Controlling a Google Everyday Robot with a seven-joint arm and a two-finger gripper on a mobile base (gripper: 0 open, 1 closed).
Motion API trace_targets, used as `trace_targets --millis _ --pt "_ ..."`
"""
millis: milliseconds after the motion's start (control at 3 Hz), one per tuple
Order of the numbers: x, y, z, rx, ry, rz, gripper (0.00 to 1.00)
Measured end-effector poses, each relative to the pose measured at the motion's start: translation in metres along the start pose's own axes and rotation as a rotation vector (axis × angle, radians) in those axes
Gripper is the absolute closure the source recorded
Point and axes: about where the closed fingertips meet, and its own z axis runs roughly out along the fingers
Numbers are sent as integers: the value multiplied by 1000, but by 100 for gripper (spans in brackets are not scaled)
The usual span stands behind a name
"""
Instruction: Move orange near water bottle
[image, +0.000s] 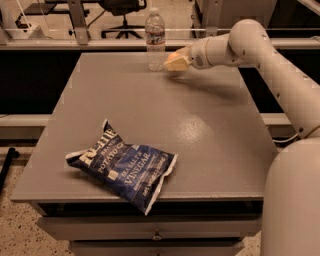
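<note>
The water bottle (155, 39) is clear with a white cap and a pale label band. It stands upright at the far edge of the grey table (150, 115). My gripper (173, 62) reaches in from the right on the white arm (240, 45). It hangs low over the table's far edge, just right of the bottle's base and very close to it. The gripper's tip looks pale yellow-orange. The orange shows partly, at the gripper's fingers.
A dark blue salt and vinegar chip bag (124, 169) lies near the table's front left. The arm's white base (295, 200) fills the lower right. Behind the table are a rail (100, 44) and an office chair (122, 10).
</note>
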Motion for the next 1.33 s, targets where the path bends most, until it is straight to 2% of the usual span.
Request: trace_targets --millis 1000,1333 --pt "-1 2 11 -23 -4 27 12" --pt "0 2 11 -23 -3 30 0"
